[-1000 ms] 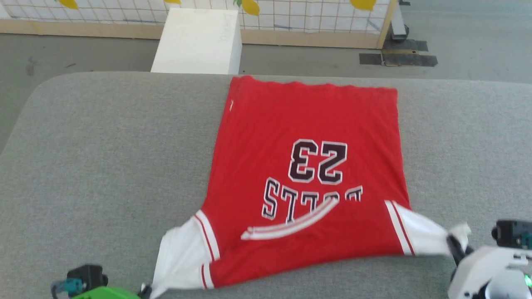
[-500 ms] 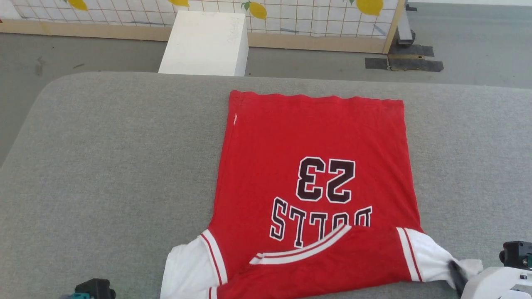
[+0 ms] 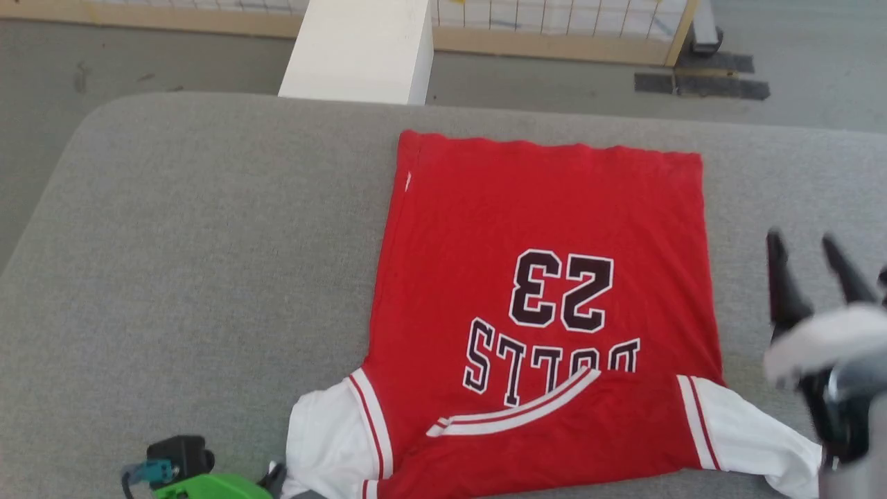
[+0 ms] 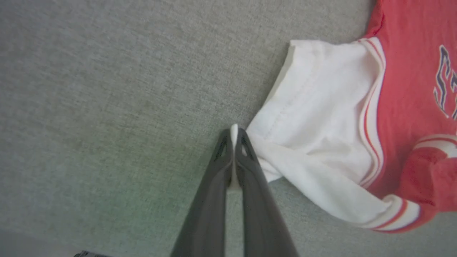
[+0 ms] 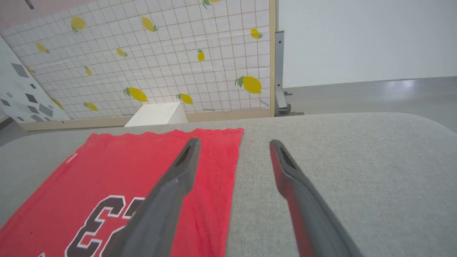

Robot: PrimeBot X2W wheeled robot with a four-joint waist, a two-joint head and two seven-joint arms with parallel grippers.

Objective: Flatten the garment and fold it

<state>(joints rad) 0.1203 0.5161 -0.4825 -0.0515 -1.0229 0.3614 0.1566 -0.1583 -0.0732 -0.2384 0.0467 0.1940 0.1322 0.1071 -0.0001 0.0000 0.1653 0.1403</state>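
Observation:
The red garment (image 3: 540, 208) lies spread on the grey padded surface (image 3: 194, 242), with its hem at the far side and its black-white lettering facing up. Its near edge is folded back over itself, showing the striped collar trim (image 3: 513, 412). The white right sleeve (image 3: 755, 443) lies loose on the surface. My left gripper (image 4: 234, 134) is shut on the tip of the white left sleeve (image 4: 314, 107); in the head view it sits at the lower left (image 3: 276, 475). My right gripper (image 3: 800, 239) hangs open above the surface to the right of the garment, its fingers (image 5: 171, 185) apart and holding nothing.
Beyond the far edge of the padded surface stands a white box (image 3: 357, 48). Behind it runs a wood-framed grid panel printed with lemons (image 5: 160, 53). Dark patches (image 3: 700, 86) mark the floor at the far right. Bare grey padding stretches left of the garment.
My right gripper has let go of the right sleeve, opened and risen away from it; the sleeve now lies flat. The head camera has shifted. The left gripper still holds its sleeve.

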